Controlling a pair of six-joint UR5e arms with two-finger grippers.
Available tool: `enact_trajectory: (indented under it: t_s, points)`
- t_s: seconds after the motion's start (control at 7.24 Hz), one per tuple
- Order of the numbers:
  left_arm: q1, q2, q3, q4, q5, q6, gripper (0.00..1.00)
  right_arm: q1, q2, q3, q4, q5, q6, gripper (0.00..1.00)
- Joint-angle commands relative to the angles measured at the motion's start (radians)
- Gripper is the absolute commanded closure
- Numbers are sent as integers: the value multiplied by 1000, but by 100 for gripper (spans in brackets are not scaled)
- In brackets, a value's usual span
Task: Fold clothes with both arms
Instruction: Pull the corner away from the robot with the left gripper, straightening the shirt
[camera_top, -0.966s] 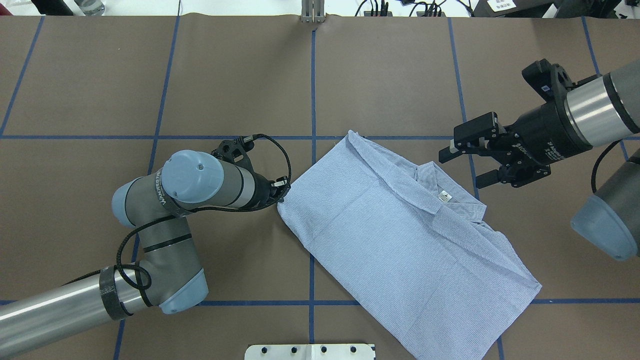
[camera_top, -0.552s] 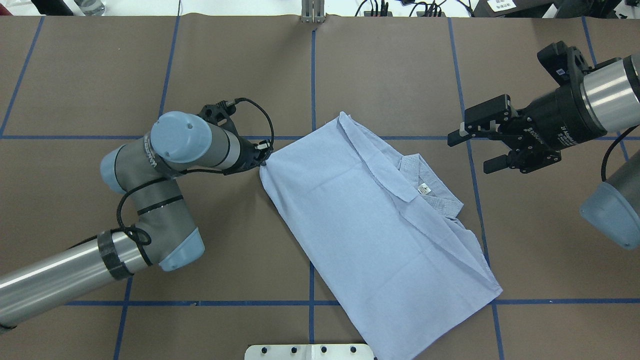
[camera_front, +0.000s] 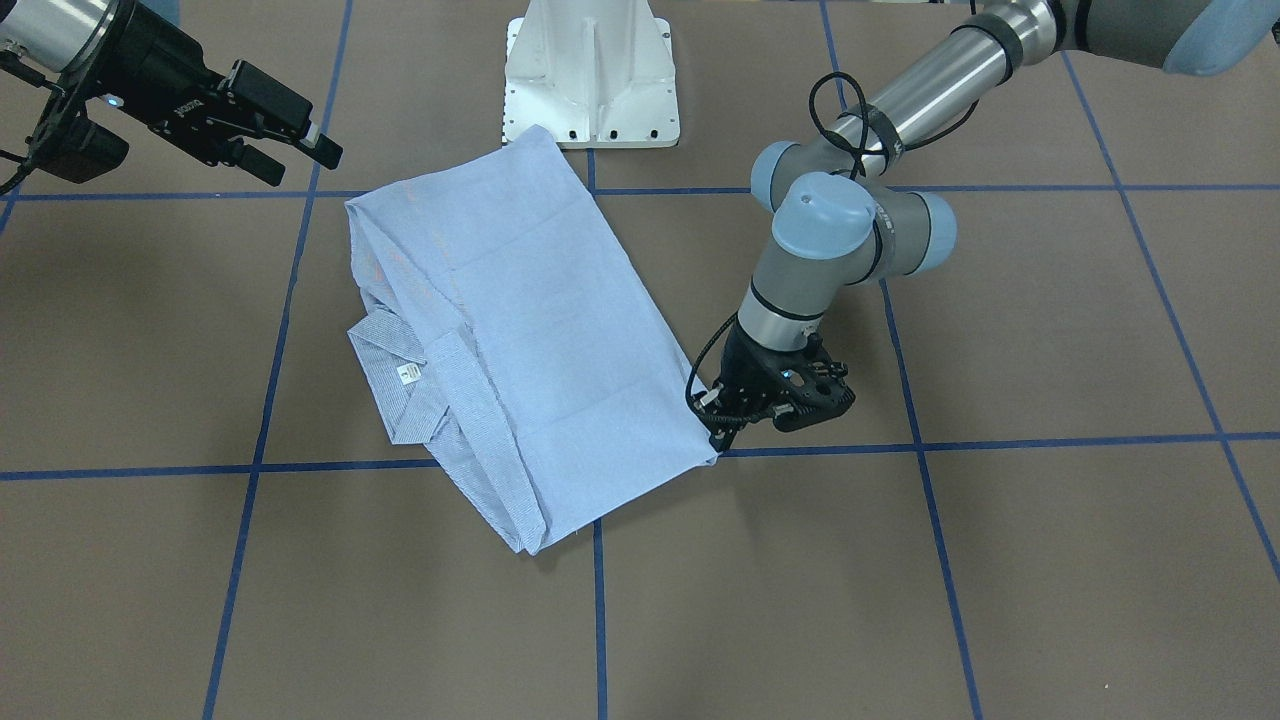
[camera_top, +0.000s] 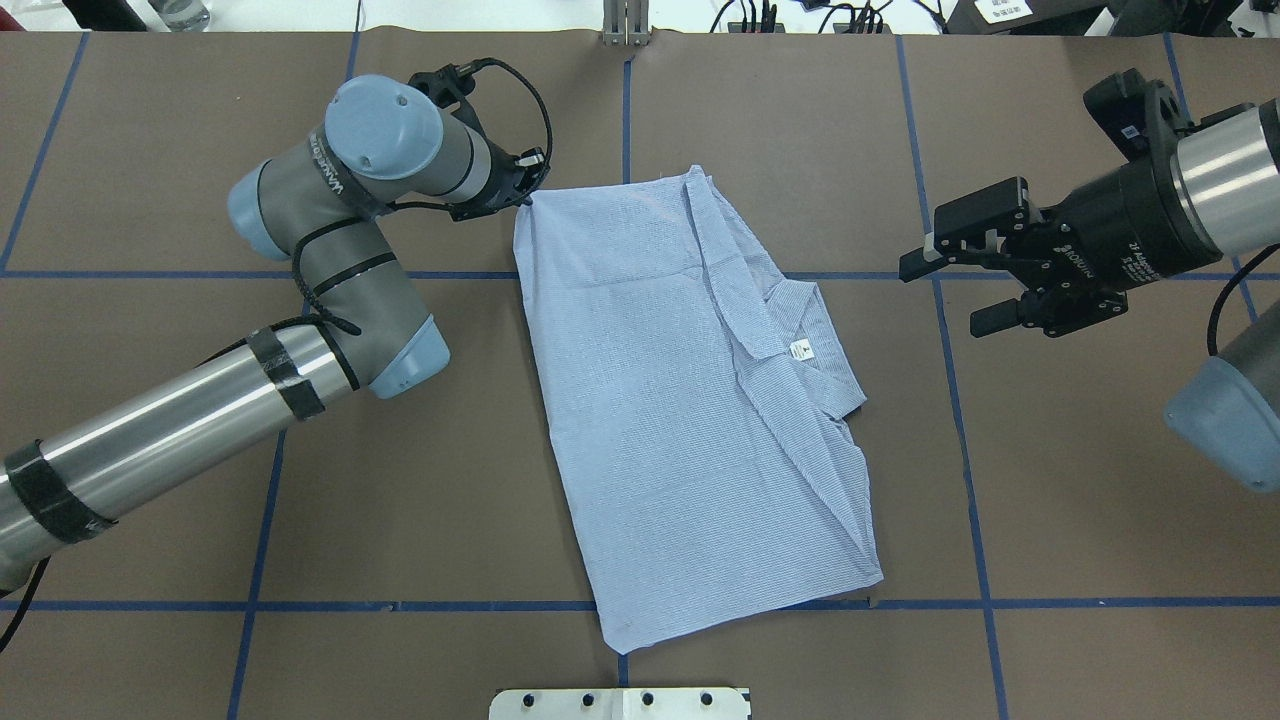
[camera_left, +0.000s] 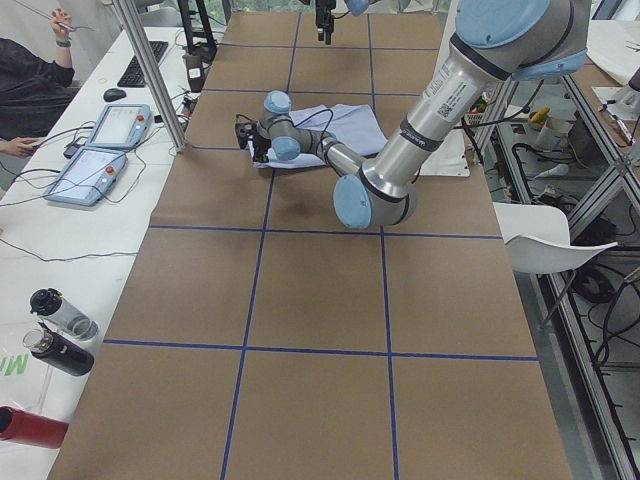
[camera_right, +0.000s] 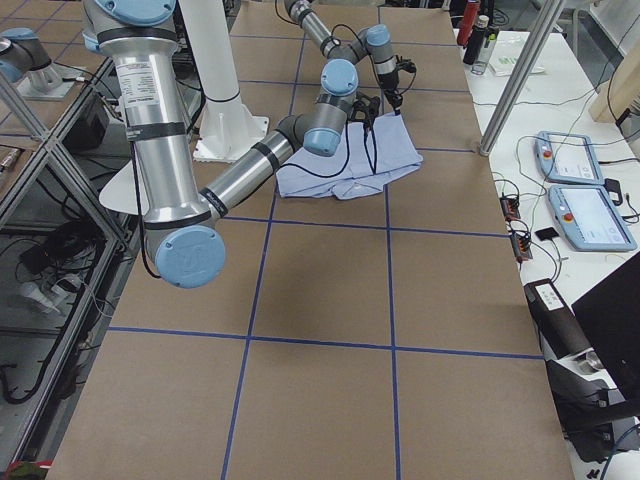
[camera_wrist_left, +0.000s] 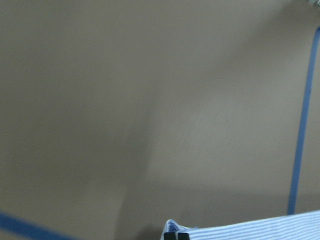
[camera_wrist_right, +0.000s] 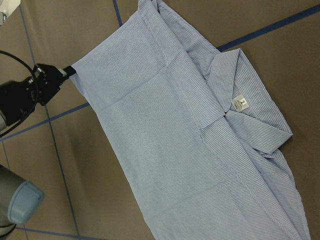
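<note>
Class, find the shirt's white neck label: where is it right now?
In the overhead view the neck label lies face up inside the collar, right of the shirt's middle, on the side nearest the open right gripper.

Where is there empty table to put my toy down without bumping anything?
Bare table lies near-right of the shirt, nearer the robot than the open right gripper, and near-left, between shirt and left arm. Crowded: the far-left corner, where the left gripper pinches the shirt.

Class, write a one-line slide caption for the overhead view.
The left gripper pinches a corner of the folded striped shirt while the open right gripper hovers apart, on the collar side.
</note>
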Motion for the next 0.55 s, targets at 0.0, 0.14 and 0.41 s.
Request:
enact_trajectory:
  t_s: [0.0,0.14,0.41]
  points:
    - [-9,-136,197,-108,83,2,100,2,2,3,0,-2,0,0]
    - [-9,-146,233,-175,102,2,100,2,2,2,0,-2,0,0]
    - [-9,-147,251,-198,126,1,100,-4,4,-8,-2,-32,0,0]
